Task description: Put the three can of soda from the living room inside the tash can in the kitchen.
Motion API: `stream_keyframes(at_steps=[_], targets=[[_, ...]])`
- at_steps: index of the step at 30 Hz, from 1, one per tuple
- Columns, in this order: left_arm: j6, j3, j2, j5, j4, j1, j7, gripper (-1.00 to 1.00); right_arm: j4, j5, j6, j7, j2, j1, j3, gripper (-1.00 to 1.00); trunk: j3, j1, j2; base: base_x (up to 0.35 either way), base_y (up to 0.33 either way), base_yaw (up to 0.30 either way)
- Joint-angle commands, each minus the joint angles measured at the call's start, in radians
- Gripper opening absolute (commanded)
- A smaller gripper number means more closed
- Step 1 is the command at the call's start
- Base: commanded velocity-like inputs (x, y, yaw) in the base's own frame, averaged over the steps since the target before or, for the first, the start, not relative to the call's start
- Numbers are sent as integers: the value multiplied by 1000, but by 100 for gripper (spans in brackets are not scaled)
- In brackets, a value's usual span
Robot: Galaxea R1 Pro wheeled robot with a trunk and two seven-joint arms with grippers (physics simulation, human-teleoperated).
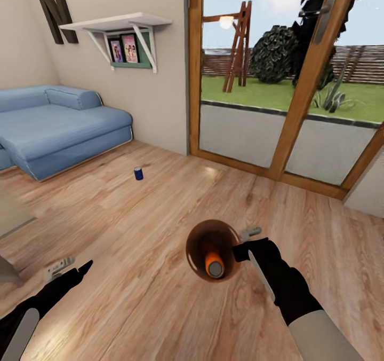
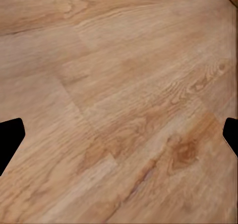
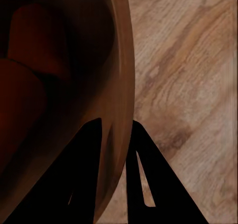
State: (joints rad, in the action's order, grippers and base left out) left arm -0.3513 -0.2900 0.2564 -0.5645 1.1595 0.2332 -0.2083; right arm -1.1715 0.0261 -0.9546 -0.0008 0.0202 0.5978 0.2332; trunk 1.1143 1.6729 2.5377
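Cans counted: three. Two orange soda cans lie inside the copper-brown trash can (image 1: 198,235), one silver top showing; one dark blue soda can (image 1: 138,173) stands upright on the wood floor (image 1: 133,275), well apart from both arms, near the front corner of the blue sofa (image 1: 58,131).

Right gripper (image 1: 246,245): fingers narrow, clamped on the trash can's rim, one finger inside the wall and one outside (image 3: 141,179). In the right wrist view the bucket's inside is dark; the two orange cans (image 3: 29,60) show there.

Left gripper (image 1: 66,267): low over bare floor, away from every can. In the left wrist view its black fingertips (image 2: 10,137) sit wide apart at the frame edges, nothing between them.

Sofa cut off by the left edge. One glazed wooden door (image 1: 298,99) beyond.
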Motion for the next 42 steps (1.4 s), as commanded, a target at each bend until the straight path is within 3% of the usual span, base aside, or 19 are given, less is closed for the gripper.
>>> stream_keyframes(at_steps=[1,11,42], targets=[[0,0,0,0,0,0,0,100,-1,-7,0,4,0,0,0,-100,-1,0,0,185,-269,-1],[0,-1,0,-1,-1,0,-5,100,1,-11,0,4,-1,0,2,-100,-8,0,0,250,-197,0],[-2,-3,1,-3,-3,0,-6,100,4,-15,0,4,-3,-1,5,-100,-23,0,0,326,-5,0]])
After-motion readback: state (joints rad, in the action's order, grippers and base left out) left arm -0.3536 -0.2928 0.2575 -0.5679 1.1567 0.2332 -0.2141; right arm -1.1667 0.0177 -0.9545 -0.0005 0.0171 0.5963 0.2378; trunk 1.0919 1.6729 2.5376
